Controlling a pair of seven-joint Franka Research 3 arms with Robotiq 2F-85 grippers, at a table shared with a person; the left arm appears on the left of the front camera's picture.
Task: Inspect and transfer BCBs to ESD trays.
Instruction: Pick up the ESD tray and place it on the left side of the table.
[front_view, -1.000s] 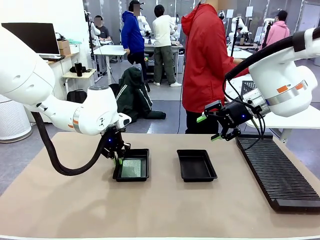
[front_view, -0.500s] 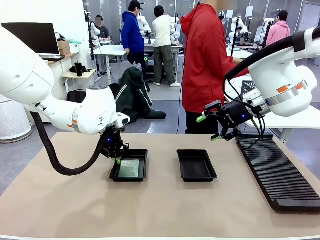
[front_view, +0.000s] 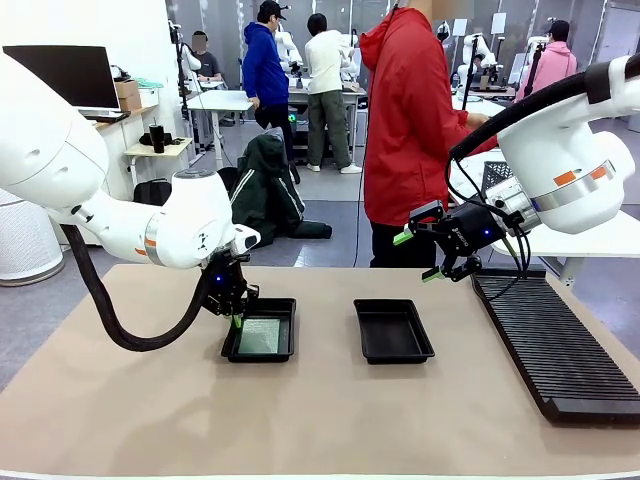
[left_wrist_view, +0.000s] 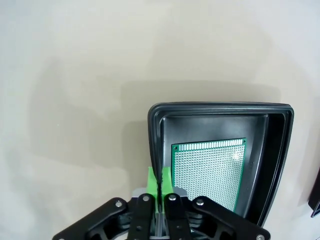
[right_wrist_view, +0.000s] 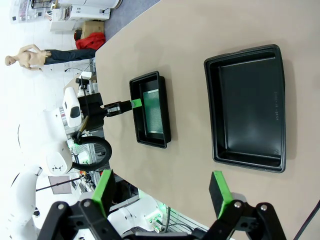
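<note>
In the left wrist view, the near ends of the BCB (left_wrist_view: 209, 172) and its ESD tray (left_wrist_view: 220, 106) are hidden behind the left gripper (left_wrist_view: 159, 177). A dark shape (left_wrist_view: 316, 202) is cut off at the right edge. In the front view, the ribbed rack (front_view: 545, 340) is cropped at the right edge too.

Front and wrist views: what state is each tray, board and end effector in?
Left tray, rim gripped, loaded.
Right tray, ungripped, floor bare.
Board, flat on the left tray's floor.
Left end effector, shut on the left tray's rim.
Right end effector, open, holding nothing.
</note>
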